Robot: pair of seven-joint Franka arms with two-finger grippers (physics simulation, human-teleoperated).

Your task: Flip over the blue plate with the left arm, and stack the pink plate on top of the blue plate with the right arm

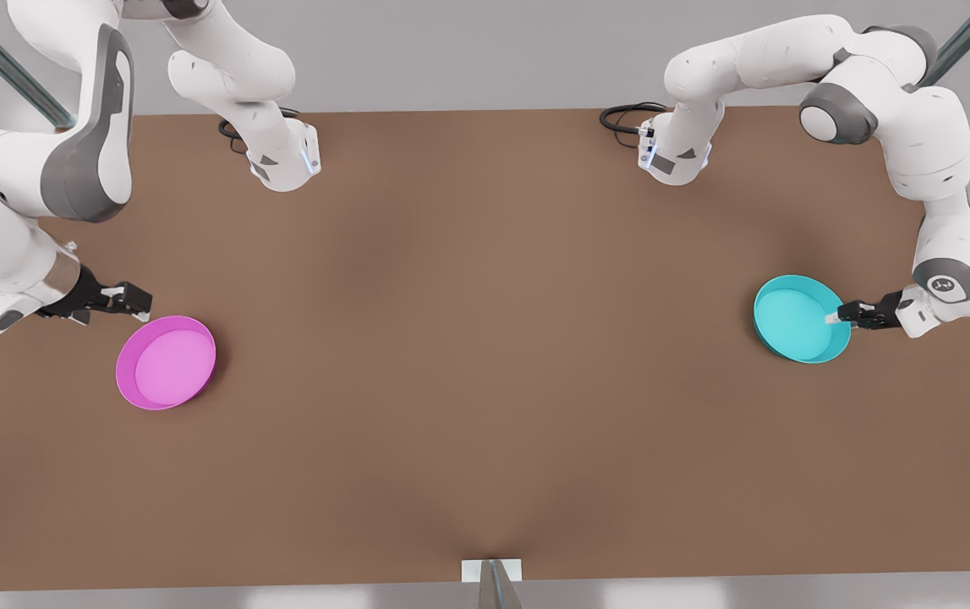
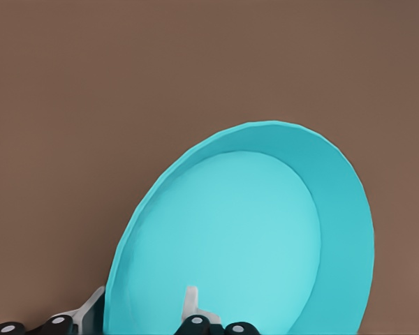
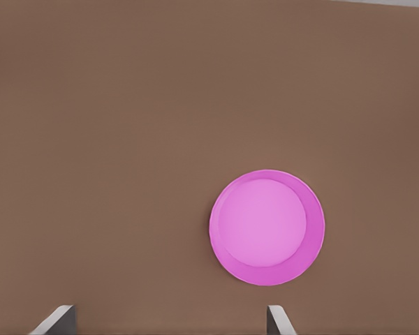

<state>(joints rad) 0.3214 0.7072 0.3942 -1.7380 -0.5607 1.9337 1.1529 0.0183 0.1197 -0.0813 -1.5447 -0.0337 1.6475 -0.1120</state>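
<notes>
- Open around the blue plate's rim, the left gripper [image 1: 838, 316] sits at the front view's right side of the brown table [image 1: 485, 381]; fingers apart on either side of the rim edge nearest the arm.
- Blue plate lies about flat on the table, open face up.
- Left wrist view: blue plate [image 2: 265, 237] seen from its concave side, one pale finger [image 2: 190, 301] lying over the inner floor, a second finger [image 2: 91, 307] outside the rim; gripper body cut off at the frame edge.
- Pink plate [image 1: 167, 362] lies flat and upright on the table at the front view's left, well apart from the blue plate.
- Right gripper [image 1: 139, 303] hovers just beside the pink plate's far-left rim, not touching it.
- Right wrist view: pink plate [image 3: 267, 227] whole, lying between and beyond the two spread fingertips [image 3: 56, 317]; only the tips show, rest cut off.
- Both arms' upper links run out of the front view.
</notes>
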